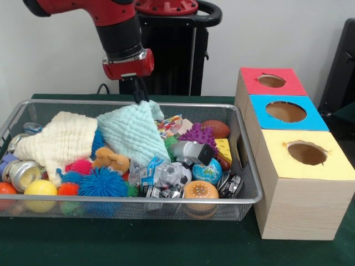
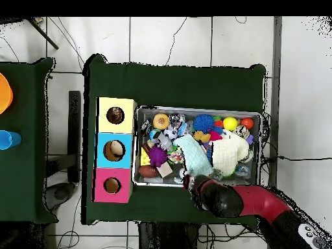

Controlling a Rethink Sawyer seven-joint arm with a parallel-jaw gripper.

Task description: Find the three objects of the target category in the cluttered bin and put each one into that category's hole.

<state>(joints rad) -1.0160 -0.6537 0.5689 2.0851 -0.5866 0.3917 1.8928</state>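
- The wire bin [image 1: 247,166] is packed almost edge to edge, some bare floor showing along its far rim.
- Mint cloth [image 1: 133,130] and cream cloth [image 1: 61,141] sit on top of the pile and cover whatever's under them.
- Gripper [image 1: 141,95] is right at the mint cloth's top corner, by the bin's far rim.
- All three box holes are open from above: red [image 1: 271,81], blue [image 1: 286,111], yellow [image 1: 307,153].
- Green tabletop [image 1: 138,244] in front of the bin is bare.

A green bench [image 1: 166,244] is seen on a white tiled floor [image 2: 168,39], which is crossed by dark cables [image 2: 178,29]. A second green bench [image 2: 23,188] is set beside it, bearing an orange disc [image 2: 3,93] and a blue cup [image 2: 8,139].
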